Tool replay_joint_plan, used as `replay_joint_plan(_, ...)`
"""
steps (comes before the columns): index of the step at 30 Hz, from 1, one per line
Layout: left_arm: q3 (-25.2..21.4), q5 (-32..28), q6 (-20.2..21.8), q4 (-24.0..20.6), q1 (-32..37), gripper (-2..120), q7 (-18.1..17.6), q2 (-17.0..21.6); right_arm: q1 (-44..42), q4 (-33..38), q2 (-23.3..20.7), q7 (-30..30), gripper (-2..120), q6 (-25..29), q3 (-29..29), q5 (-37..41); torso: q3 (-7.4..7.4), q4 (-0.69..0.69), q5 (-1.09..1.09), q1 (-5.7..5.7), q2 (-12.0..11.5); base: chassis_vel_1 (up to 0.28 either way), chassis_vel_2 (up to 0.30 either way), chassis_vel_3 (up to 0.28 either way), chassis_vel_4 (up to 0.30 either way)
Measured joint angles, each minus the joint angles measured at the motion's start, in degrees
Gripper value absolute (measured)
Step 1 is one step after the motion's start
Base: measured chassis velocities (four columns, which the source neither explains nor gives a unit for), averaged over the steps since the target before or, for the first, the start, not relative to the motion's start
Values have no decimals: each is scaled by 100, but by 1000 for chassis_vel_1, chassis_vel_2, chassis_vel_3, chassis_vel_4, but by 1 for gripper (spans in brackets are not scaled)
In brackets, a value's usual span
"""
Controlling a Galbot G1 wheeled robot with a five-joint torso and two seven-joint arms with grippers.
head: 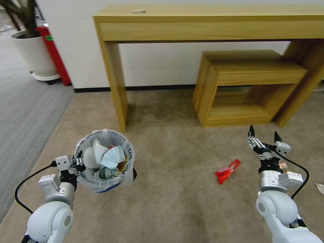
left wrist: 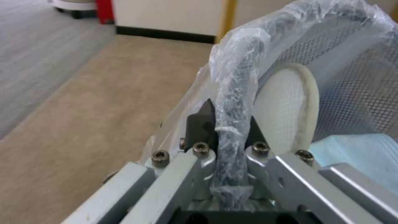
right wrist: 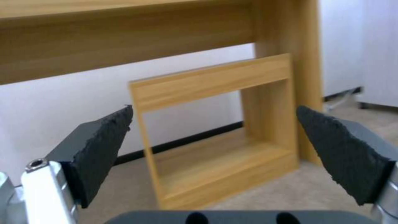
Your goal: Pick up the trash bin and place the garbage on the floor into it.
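Note:
The trash bin [head: 125, 152], round, dark and lined with a crinkly whitish bag, hangs above the beige floor [head: 175, 202] at the left. My left gripper [head: 79, 162] is shut on its bagged rim [left wrist: 232, 124]. Inside lie a white slipper [left wrist: 286, 109], a pale blue mask [head: 111, 158] and a small bottle [head: 107, 173]. A red wrapper [head: 227, 171] lies on the carpet, left of my right gripper [head: 263, 133]. That gripper stands open and empty, its dark fingertips [right wrist: 104, 146] pointing toward the wooden furniture. A whitish scrap [head: 319, 188] lies at the right edge.
A tall wooden desk [head: 209, 23] stands against the wall, with a low open wooden stool [head: 246, 84] under its right side. Grey ribbed carpet [head: 23, 111], a white planter [head: 33, 54] and a red object [head: 54, 50] are at far left. Open carpet lies between my arms.

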Motion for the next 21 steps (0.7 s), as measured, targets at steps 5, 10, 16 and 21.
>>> replay_joint_plan(5, -5, 1, -20, 15, -4, 2, 2, -8, 34, -39, 23, -7, 100, 25, -43, -19, 0, -1, 0, 0, 0, -108, -128, -114, -116)
replay_joint_plan(10, -21, 2, -32, 20, -4, 2, 3, -9, 48, -71, 44, -23, 100, 48, -92, -44, 0, 0, 0, 0, 0, -125, -104, -114, -140)
replay_joint_plan(16, -29, 2, -42, 26, -4, 2, 3, -8, 81, -102, 62, -36, 100, 66, -116, -63, 0, 0, 0, 0, -1, -125, -120, -124, -120)
replay_joint_plan(21, -31, 1, -52, 37, -5, 2, 3, -8, 98, -127, 73, -53, 100, 87, -143, -80, 0, 0, 0, 0, -1, -128, -132, -127, -127)
